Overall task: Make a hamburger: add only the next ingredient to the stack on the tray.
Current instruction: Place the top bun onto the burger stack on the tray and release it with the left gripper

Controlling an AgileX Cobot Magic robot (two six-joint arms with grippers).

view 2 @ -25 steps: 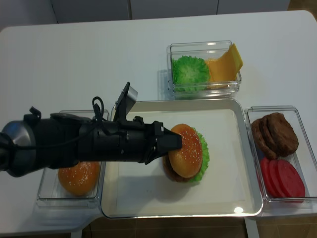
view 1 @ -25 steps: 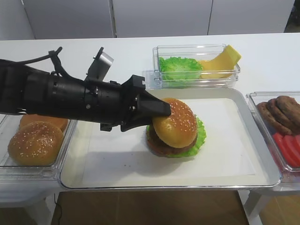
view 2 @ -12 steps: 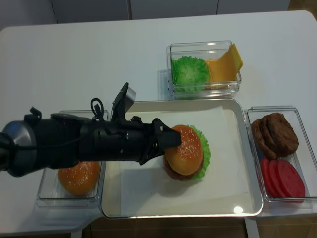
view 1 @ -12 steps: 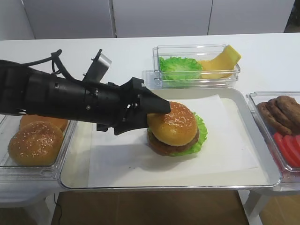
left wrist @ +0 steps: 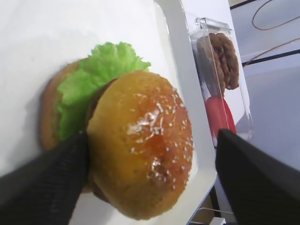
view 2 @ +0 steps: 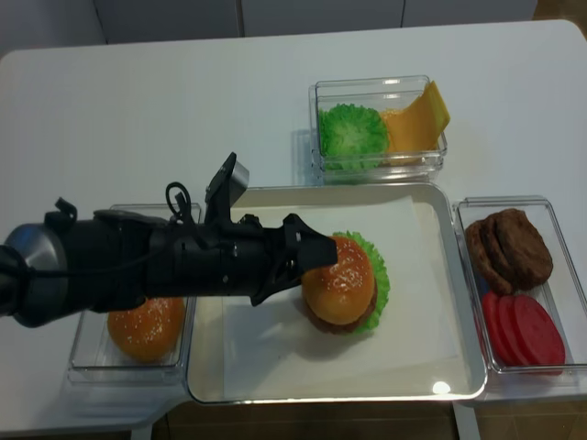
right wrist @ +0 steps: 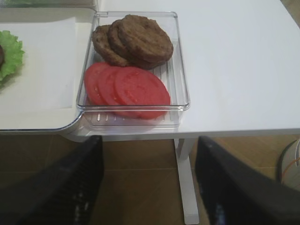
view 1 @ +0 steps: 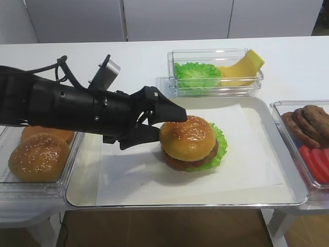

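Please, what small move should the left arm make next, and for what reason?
Probably it should draw the left claw straight back, away from the hamburger. The sesame bun top already rests on the patty and lettuce on the tray, and the claw is open with its fingers on each side of the bun. A straight retreat seems least likely to knock the bun off.

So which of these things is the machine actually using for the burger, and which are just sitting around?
In use:
- sesame bun top, resting on the stack
- patty and lettuce stack
- silver tray
- left pincer, open beside the bun

Lying about:
- spare sesame buns
- bin of lettuce and cheese
- loose patties
- tomato slices
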